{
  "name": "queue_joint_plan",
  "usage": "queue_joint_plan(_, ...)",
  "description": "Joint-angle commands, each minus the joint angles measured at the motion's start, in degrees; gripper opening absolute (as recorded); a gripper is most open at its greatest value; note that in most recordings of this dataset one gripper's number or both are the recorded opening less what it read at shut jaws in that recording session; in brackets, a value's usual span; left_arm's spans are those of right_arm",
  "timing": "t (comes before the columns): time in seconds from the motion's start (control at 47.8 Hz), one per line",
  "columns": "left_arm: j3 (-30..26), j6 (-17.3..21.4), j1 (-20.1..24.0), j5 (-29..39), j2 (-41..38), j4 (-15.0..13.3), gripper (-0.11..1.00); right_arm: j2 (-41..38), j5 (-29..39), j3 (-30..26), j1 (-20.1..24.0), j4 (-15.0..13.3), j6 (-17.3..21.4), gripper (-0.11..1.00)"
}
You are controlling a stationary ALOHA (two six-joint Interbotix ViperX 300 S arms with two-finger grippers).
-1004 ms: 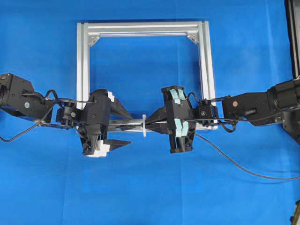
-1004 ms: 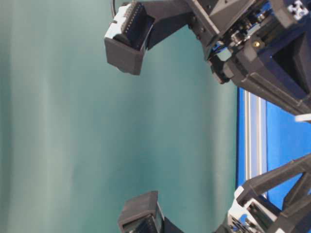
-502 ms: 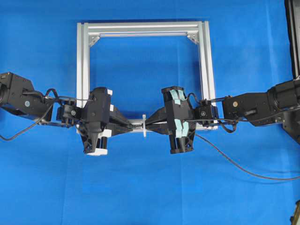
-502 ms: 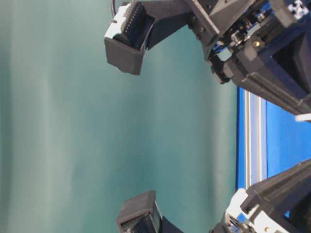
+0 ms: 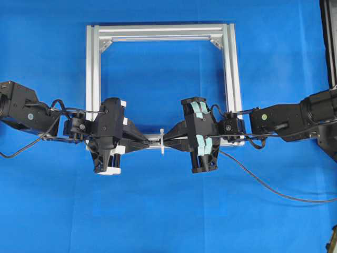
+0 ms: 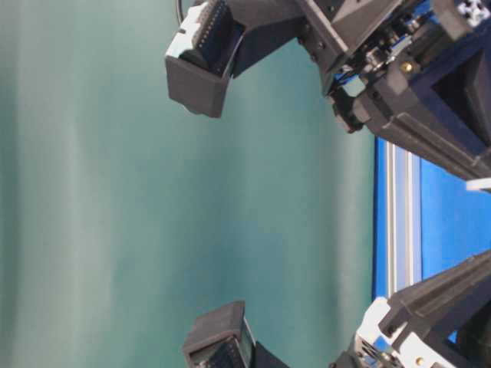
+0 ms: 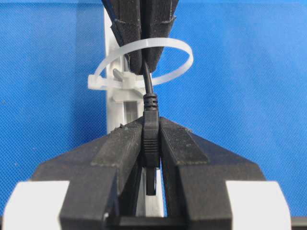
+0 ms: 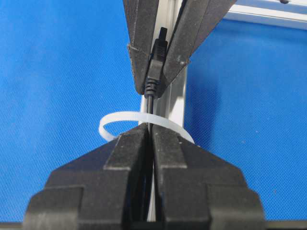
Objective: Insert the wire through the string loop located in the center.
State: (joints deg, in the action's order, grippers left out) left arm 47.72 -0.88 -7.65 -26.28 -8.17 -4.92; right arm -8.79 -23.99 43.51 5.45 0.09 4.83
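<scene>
Frame (image 5: 226,79): silver square on blue cloth | Left gripper (image 7: 151,143): clamped on the wire's plug | Right gripper (image 8: 149,143): pinched on the wire (image 7: 149,88) | String loop (image 7: 165,45): white, on the frame's near bar between both grippers, wire running through it

blue table (image 5: 158,221) bears a silver frame (image 5: 93,68) and the wire (image 5: 263,185).
</scene>
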Motion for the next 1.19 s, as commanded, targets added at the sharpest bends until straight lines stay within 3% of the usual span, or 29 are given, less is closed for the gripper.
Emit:
queue_joint_plan(0.0, -0.53, 0.0, 0.09, -0.79, 1.67, 0.09, 0.07, 0.97, -0.09, -0.44, -0.09, -0.18, -0.09, -0.03)
queue_joint_plan(0.125, -0.53, 0.0, 0.09, -0.79, 1.67, 0.09, 0.07, 0.97, -0.09, -0.44, -0.09, -0.18, 0.0, -0.02)
queue_joint_plan(0.23, -0.44, 0.0, 0.18, -0.79, 1.67, 0.18, 0.07, 0.97, 0.0, -0.44, -0.09, -0.09, 0.18, 0.08)
queue_joint_plan(0.439, -0.53, 0.0, 0.18, -0.79, 1.67, 0.09, 0.07, 1.05, 0.26, -0.44, -0.09, 0.26, 0.35, 0.63)
queue_joint_plan(0.544, -0.44, 0.0, 0.09, -0.7, 1.67, 0.09, 0.07, 0.97, 0.35, -0.35, -0.09, 0.26, 0.35, 0.83)
queue_joint_plan(0.878, 1.23, -0.09, 0.09, -0.44, 3.16, 0.09, 0.07, 1.58, 0.26, 0.35, -0.09, 0.26, 0.35, 0.78)
queue_joint_plan(1.171, 10.9, -0.18, -0.09, -0.44, 12.39, 0.09, 0.07, 1.67, 0.35, 0.62, -0.09, 0.26, 0.35, 0.78)
